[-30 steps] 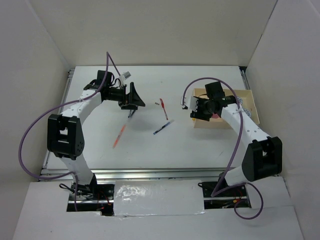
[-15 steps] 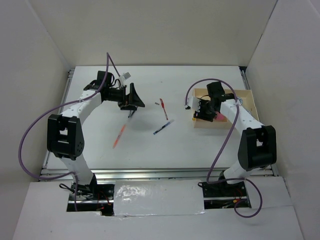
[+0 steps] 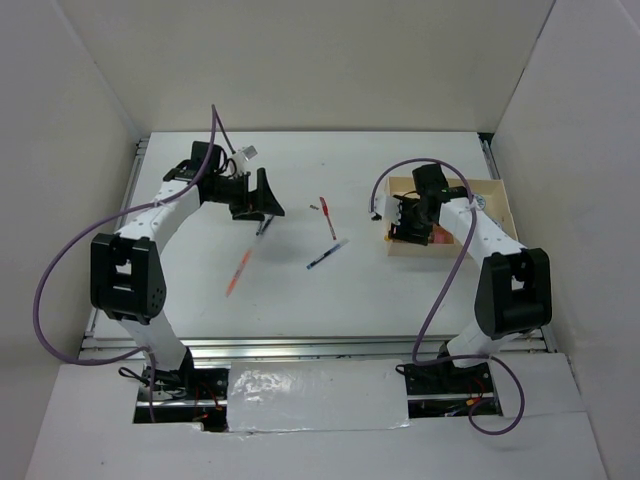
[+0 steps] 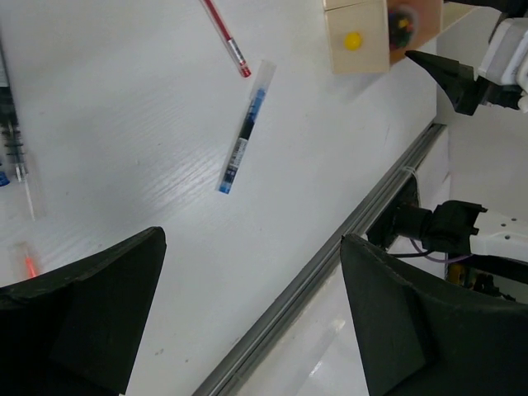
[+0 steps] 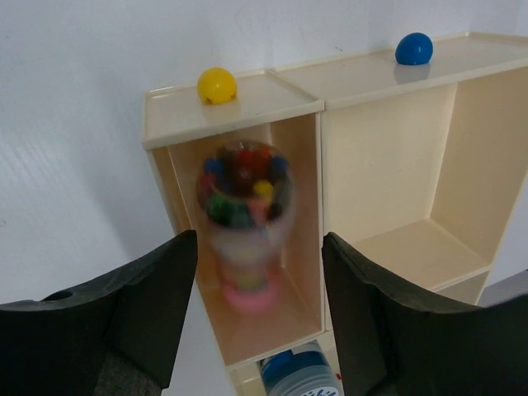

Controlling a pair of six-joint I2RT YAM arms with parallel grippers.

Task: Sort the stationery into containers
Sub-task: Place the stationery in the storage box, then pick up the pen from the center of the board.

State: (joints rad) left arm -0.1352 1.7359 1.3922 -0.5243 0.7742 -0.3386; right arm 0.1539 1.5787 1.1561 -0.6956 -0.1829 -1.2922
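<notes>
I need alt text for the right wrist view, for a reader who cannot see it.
A blurred clear tube with coloured bits and a pink base is in the tray compartment under a yellow knob, framed by the open right claw. The next compartment, under a blue knob, looks empty.

Five pens in play, one orange pen [image 3: 238, 273], one red pen [image 3: 327, 217] and three dark blue or black pens, plus one wooden tray [image 5: 388, 157], one pink-based cylinder [image 5: 245, 223] and one blue-and-white roll [image 5: 297, 373].
</notes>
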